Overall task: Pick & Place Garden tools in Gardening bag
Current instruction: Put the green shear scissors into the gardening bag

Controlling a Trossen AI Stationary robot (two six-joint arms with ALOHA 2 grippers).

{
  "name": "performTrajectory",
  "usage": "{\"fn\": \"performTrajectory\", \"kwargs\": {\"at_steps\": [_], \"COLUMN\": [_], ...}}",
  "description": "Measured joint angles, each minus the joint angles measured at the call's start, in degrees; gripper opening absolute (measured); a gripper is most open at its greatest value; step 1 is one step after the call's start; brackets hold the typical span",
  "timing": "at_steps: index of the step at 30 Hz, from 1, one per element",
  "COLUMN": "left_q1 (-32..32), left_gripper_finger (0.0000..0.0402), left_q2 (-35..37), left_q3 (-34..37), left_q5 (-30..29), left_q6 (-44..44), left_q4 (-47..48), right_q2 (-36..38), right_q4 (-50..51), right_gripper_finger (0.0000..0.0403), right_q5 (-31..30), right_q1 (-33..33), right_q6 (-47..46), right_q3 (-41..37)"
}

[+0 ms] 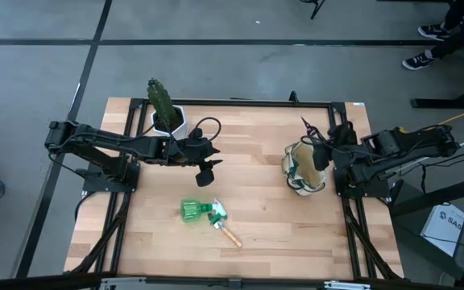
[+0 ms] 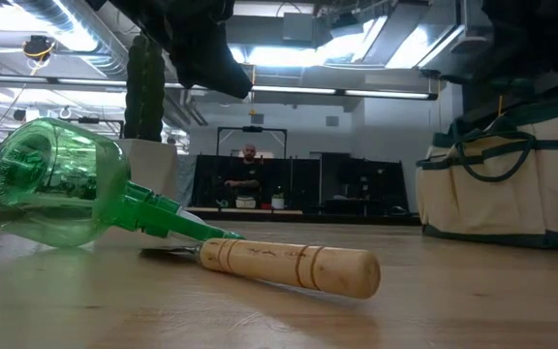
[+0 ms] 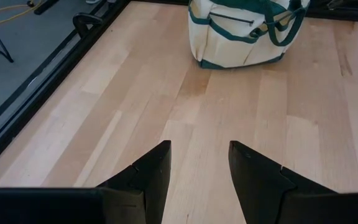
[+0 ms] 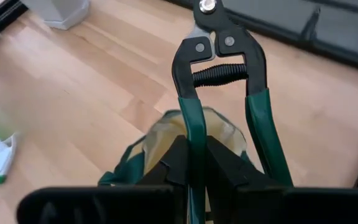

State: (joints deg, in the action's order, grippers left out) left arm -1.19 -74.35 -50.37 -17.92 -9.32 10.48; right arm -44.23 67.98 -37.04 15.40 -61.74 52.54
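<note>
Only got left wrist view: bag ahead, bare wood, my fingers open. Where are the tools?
Observer: The spray bottle lies on its side on the table close to the left gripper, outside your frame.
Operator: Anything with it?
Observer: A wooden-handled tool lies flat with its metal end right by the bottle's nozzle.
Operator: Right arm?
Observer: The right gripper is shut on one green handle of the pruning shears, holding them over the open gardening bag.
</note>
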Motion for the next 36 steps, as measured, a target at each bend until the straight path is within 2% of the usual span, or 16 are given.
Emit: {"fn": "performTrajectory", "kwargs": {"at_steps": [6,11,25,36], "left_q1": [-0.02,0.0,-0.01,-0.02], "left_gripper_finger": [0.0157,0.0157,0.0157,0.0157], "left_q2": [0.0,0.0,0.0,0.0], "left_q3": [0.0,0.0,0.0,0.0], "left_q5": [-0.01,0.01,-0.01,-0.01], "left_q6": [0.0,0.0,0.0,0.0], "left_q4": [0.0,0.0,0.0,0.0], "right_q2": [0.07,-0.42,-6.52,-7.43], "right_q4": [-3.07,-9.76,-17.74,-19.38], "right_gripper_finger": [0.003,0.003,0.003,0.003], "right_q5": [1.72,1.71,2.79,4.73], "right_q1": [0.0,0.0,0.0,-0.01], "right_q6": [-5.83,-4.8,-3.14,-2.42], "right_q3": [-4.19,-5.95,-7.14,-7.14]}}
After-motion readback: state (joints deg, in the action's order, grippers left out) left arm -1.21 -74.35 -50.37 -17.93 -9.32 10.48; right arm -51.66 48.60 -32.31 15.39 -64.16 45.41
